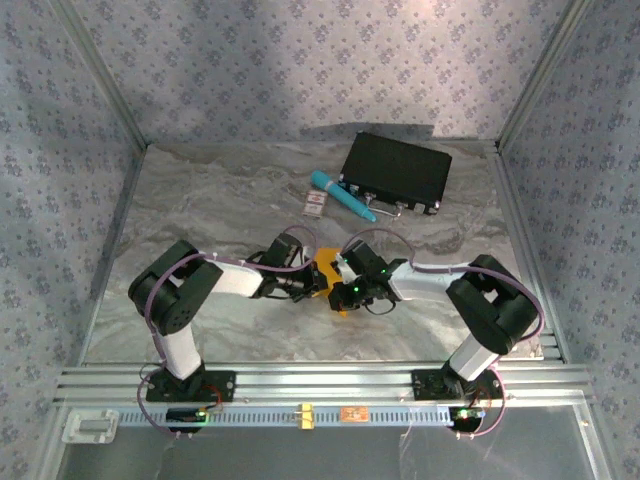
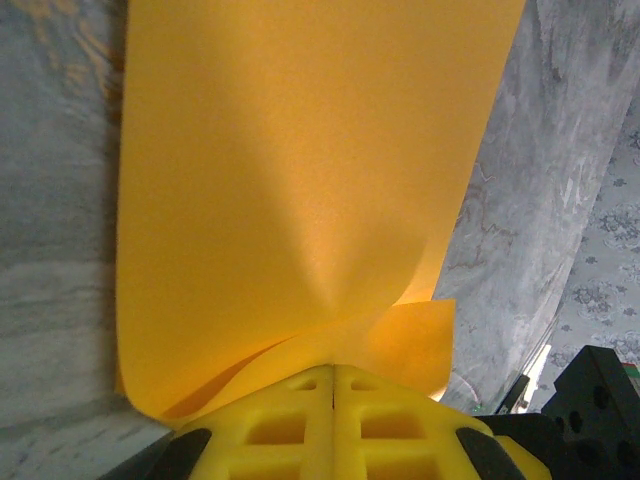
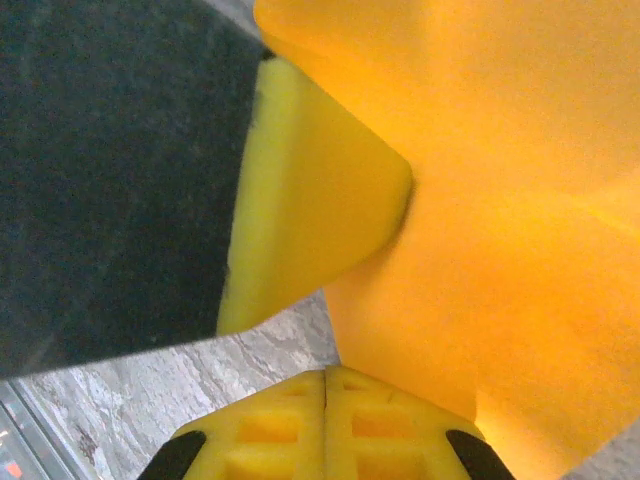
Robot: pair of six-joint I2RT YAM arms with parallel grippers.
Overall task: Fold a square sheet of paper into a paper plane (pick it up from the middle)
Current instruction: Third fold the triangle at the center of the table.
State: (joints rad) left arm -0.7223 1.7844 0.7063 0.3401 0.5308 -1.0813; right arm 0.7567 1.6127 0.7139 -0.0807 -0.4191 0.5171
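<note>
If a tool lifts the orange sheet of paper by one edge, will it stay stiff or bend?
Probably floppy: the square sheet of paper curls softly where the shut left tool pinches it. Likely very light, since it looks thin. It may crease easily; a shallow dent fans out above the pinch.

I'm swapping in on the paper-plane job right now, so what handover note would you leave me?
Left claw: shut on the square sheet of paper.
Right claw: shut on the same sheet, close to the left claw.
Sheet sits between both arms mid-table, softly curled, no sharp crease visible.
Done: sheet gripped.
To do: the remaining folds; no dart shape yet.
Black case and teal pen lie at the back.
</note>
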